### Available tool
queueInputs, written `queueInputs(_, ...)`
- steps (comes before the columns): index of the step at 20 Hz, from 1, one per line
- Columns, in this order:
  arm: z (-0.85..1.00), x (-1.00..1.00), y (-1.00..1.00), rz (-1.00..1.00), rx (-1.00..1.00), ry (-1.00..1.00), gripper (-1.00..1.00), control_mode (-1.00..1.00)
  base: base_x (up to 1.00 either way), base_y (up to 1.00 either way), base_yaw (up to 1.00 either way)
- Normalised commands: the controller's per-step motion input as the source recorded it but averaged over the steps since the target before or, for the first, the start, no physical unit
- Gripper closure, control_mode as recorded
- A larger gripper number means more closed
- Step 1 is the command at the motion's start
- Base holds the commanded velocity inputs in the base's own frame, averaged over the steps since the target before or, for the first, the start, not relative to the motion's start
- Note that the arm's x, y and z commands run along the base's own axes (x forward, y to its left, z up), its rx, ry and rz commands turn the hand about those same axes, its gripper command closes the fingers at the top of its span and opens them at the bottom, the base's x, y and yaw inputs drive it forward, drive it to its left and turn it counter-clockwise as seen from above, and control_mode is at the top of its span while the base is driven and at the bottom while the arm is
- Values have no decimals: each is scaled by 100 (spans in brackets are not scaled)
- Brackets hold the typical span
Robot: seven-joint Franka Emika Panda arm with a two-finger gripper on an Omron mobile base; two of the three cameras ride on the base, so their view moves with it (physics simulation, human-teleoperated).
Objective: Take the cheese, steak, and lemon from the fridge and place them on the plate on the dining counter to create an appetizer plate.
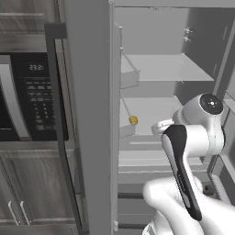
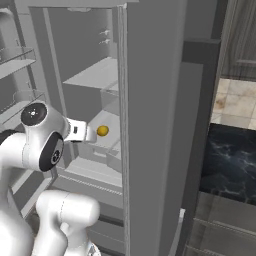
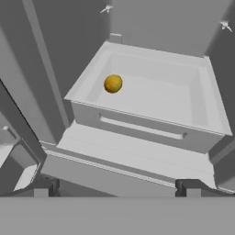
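The fridge stands open, its pale grey shelves bare apart from the lemon. The lemon, a small round yellow ball, lies in the back left part of a shallow white drawer tray. My gripper is open, well short of the tray's front wall and holding nothing. From the right base camera my hand sits just left of the lemon. Cheese, steak and plate are out of view.
A black microwave sits left of the fridge, above grey cabinet doors. The fridge's open grey door stands close on my right. Past it is a black marble-look dining counter. Door bins hang at the far left.
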Motion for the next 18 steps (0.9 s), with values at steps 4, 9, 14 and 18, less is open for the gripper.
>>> queueInputs(4, -3, 32, 7, 0, 0, 4, -100, -100, 0, 0, 0)
queueInputs(9, -17, 34, 9, 0, 0, 3, -100, -100, 0, 0, 0)
queueInputs(14, -44, 13, 1, 0, 0, -3, -100, -100, 0, 0, 0)
queueInputs(18, -37, 20, 0, 0, 0, -4, -100, -100, 0, 0, 0)
